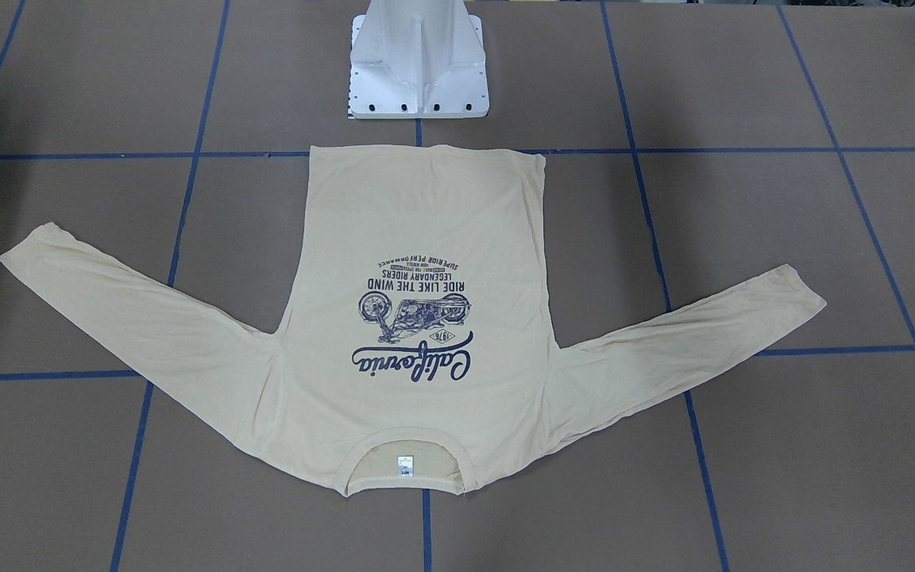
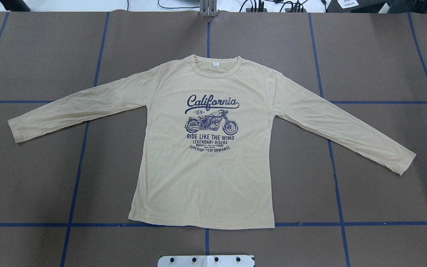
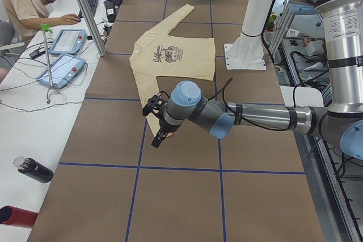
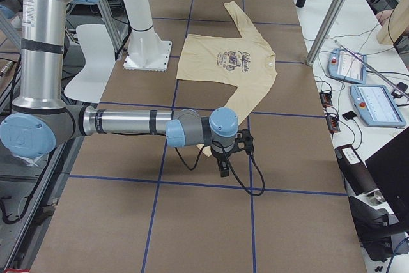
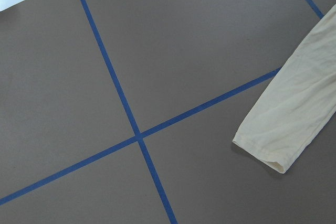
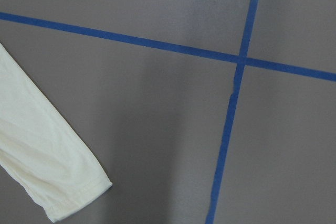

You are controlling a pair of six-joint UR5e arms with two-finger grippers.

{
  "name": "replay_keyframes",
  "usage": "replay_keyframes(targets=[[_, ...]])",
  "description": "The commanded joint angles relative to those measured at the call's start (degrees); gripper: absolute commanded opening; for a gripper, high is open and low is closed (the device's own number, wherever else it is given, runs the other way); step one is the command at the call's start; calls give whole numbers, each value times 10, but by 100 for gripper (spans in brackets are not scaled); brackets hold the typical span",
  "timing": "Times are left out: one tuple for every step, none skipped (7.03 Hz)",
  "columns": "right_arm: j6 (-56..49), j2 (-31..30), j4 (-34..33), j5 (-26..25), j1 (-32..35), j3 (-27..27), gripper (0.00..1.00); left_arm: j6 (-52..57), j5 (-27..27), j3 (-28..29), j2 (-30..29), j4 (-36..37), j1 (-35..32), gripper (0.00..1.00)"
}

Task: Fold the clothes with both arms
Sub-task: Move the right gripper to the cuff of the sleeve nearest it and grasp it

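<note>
Cream T-shirt (image 2: 206,178) flat on worktop (image 2: 32,185), print up, hem nearest pedestal (image 1: 418,79). Left claw (image 3: 157,139) and right claw (image 4: 223,169) hover wide of pedestal; cannot tell if apart. Risk: uneven pinches bunch thin fabric.

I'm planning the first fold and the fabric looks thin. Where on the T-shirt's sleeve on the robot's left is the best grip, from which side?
Pinch the cuff of that sleeve, coming down from above at its outer end. The T-shirt lies flat, sleeve spread away from the body, so the cuff edge is free and probably lifts alone.
</note>
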Motion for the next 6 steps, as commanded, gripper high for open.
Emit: replay_keyframes(targets=[[189, 1, 107, 1, -61, -33, 99, -1, -25, -3, 0, -1, 0, 99], [265, 1, 207, -2, -91, -80, 99, 0, -42, -2, -3, -2, 0, 99], [333, 1, 341, -3, -122, -142, 98, 2, -41, -1, -9, -1, 3, 99], [458, 2, 432, -27, -166, -158, 96, -6, -41, -2, -10, 1, 3, 99], [529, 0, 470, -63, -205, -165, 96, -39, -40, 0, -15, 2, 3, 99], [536, -1, 471, -60, -208, -168, 90, -43, -37, 2, -15, 2, 4, 99]])
